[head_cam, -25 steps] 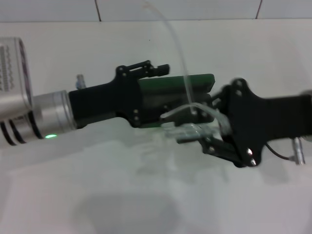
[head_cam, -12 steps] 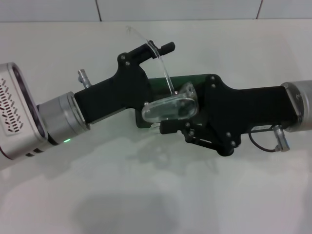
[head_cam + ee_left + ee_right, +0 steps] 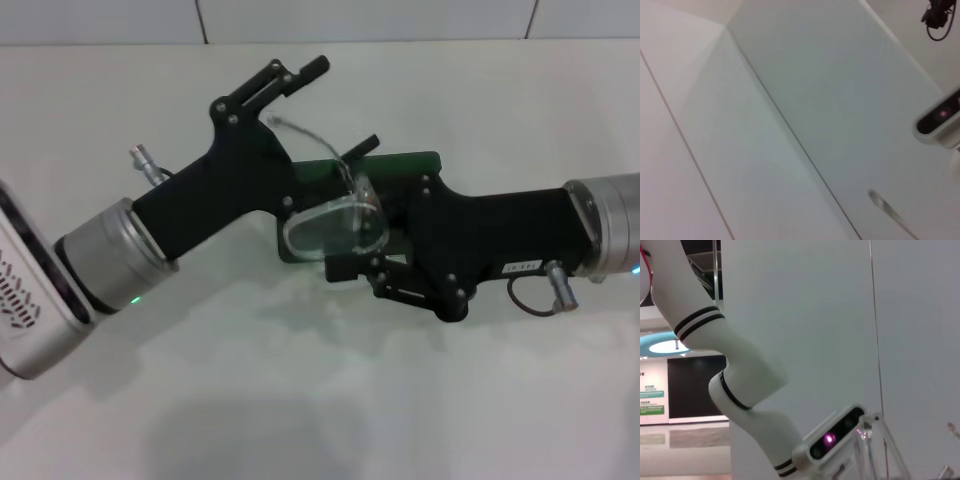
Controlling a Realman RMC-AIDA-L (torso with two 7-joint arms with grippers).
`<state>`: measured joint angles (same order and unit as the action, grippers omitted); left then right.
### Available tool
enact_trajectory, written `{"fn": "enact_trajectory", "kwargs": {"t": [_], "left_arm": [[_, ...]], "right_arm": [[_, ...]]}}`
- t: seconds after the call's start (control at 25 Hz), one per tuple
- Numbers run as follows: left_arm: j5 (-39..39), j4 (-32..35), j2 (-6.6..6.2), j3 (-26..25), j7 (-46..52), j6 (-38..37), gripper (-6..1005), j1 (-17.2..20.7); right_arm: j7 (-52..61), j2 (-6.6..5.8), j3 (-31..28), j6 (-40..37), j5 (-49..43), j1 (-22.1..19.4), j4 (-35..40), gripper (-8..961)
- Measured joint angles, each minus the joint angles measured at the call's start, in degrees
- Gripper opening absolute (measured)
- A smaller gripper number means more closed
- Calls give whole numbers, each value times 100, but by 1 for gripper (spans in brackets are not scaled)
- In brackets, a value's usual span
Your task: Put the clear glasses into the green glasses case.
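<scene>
In the head view the green glasses case [image 3: 405, 166] lies at the table's middle, mostly covered by both grippers. The clear glasses [image 3: 335, 228] hang well above its near left part, one lens facing up and a thin clear arm rising toward the back left. My right gripper [image 3: 352, 248] reaches in from the right and is shut on the clear glasses at the lens. My left gripper [image 3: 345, 105] comes from the left, open. One of its fingers [image 3: 300, 75] points up and away; the other lies by the glasses' arm. The case's inside is hidden.
White table [image 3: 320, 400] all round, with a tiled wall [image 3: 360, 20] close behind. The right wrist view shows my left arm [image 3: 740, 375] and its wrist camera [image 3: 832, 440] near a clear glasses part [image 3: 875, 440].
My left gripper has swung back to the left and upward. The glasses have sunk lower over the case, still in my right gripper, which has shifted slightly left.
</scene>
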<state>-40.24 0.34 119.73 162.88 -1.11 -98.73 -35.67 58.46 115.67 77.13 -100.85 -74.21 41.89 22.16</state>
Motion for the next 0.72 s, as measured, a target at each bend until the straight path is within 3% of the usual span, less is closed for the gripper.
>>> {"fn": "enact_trajectory", "kwargs": {"t": [0.72], "left_arm": [[-268,-58,-22,2,-42,-616,707,194]], "right_arm": [[308,-140,-32,530,-261,-76,48,118]]}}
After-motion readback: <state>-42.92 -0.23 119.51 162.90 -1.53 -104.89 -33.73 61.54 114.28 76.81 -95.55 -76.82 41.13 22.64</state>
